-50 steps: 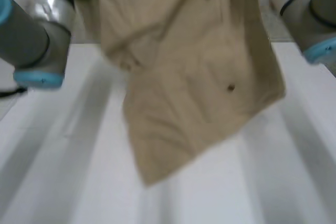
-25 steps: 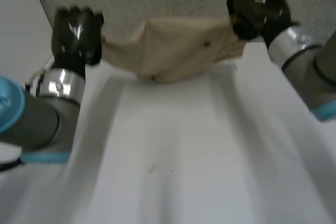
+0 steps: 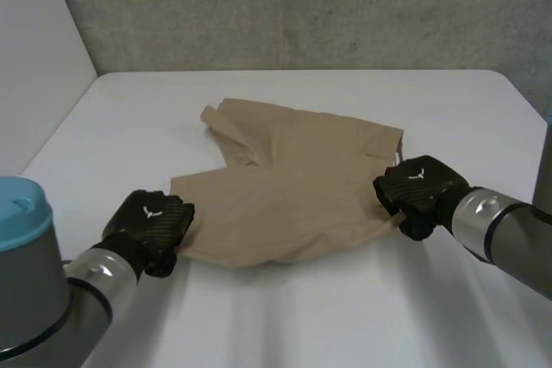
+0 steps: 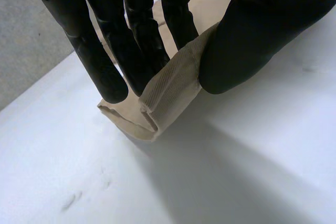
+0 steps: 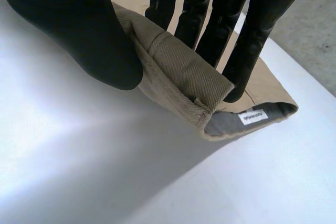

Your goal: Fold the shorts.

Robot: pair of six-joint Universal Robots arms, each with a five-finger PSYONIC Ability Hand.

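Observation:
The tan shorts lie partly on the white table, legs pointing to the left. My left hand is at the near corner of a leg hem, pinching the tan shorts between thumb and fingers. My right hand holds the near right corner of the waistband. In the right wrist view the thumb and fingers clamp the folded edge of the tan shorts, and a white label shows on the grey inside.
A grey wall runs behind the table's far edge. A pale panel stands at the far left. Bare white tabletop lies in front of the shorts and on both sides.
The shorts were held up high in the air; both hands have come down toward the near side and the far part of the shorts now lies on the table, with the near edge held up, still pinched at both corners.

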